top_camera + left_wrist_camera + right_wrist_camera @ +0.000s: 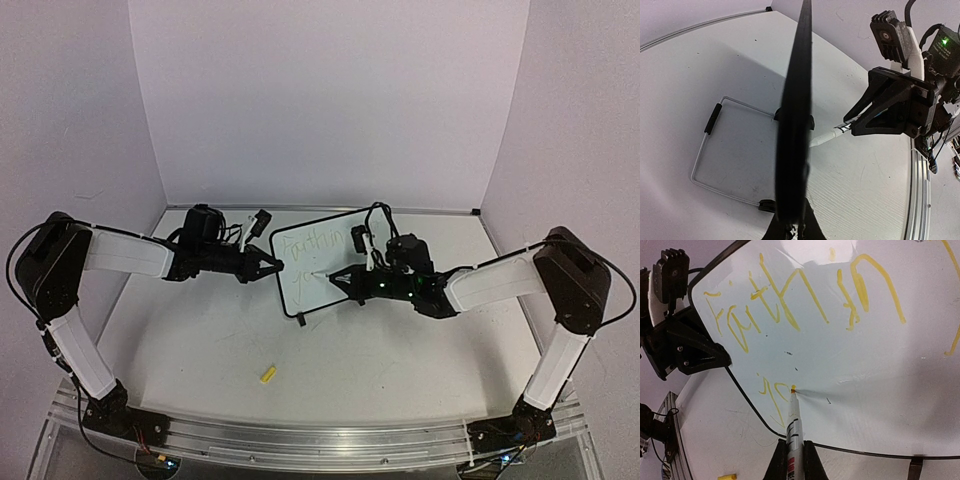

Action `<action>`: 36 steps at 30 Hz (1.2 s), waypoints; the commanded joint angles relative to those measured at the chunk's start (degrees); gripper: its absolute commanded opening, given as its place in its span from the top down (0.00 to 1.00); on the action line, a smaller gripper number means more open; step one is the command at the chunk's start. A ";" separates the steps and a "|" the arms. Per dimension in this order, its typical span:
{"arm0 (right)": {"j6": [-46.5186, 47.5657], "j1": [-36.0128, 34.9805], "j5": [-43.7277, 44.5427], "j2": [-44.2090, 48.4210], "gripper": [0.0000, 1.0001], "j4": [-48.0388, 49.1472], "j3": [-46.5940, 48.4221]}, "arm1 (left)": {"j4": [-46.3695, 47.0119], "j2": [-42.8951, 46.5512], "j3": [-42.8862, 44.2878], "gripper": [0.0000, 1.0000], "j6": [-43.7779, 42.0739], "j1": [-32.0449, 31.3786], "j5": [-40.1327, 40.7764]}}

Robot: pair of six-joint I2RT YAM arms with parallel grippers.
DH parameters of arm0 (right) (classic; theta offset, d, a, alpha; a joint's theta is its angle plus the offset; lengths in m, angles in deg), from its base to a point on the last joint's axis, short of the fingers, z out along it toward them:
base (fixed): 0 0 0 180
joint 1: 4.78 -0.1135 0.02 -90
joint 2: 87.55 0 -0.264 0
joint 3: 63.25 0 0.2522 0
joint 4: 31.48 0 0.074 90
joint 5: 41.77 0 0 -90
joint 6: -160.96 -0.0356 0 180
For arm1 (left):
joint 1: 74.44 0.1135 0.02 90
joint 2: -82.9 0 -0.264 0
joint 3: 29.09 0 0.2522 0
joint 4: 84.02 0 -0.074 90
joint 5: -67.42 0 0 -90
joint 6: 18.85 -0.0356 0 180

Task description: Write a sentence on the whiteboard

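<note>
The whiteboard point(322, 258) stands tilted at mid-table, and my left gripper point(276, 266) is shut on its left edge. In the left wrist view the whiteboard point(795, 100) runs edge-on as a dark band up from my left gripper point(797, 229). My right gripper point(339, 277) is shut on a white marker point(794, 426). The marker's yellow tip point(793, 387) touches the whiteboard point(875, 365). The sentence point(790, 300) is yellow: a top line reading "Faith in", then a short start of a second line point(771, 390) beside the tip. My right gripper point(792, 446) holds the marker barrel between both fingers.
A yellow marker cap point(268, 375) lies on the table in front of the board, also visible as the cap point(726, 476) at the bottom edge. A thin wire frame point(705, 150) lies behind the board. White walls enclose the table on three sides.
</note>
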 commanded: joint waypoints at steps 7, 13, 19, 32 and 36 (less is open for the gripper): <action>-0.97 0.01 4.29 1.23 1.00 1.04 -2.08 | -1.61 0.48 2.09 1.00 -0.99 -0.30 0.56; -0.76 0.01 5.85 3.27 1.00 0.36 -2.56 | -1.65 0.50 2.14 1.00 -0.98 -0.28 0.56; -1.12 -0.02 6.73 4.73 1.00 0.47 -2.22 | -1.64 0.48 2.18 1.00 -0.99 -0.32 0.55; -1.24 0.00 6.36 3.80 1.00 0.78 -1.37 | -1.65 0.35 2.23 1.00 -0.88 -0.46 0.47; -1.31 0.02 5.62 2.81 1.00 0.74 -1.74 | -1.63 0.36 2.23 1.00 -0.90 -0.45 0.38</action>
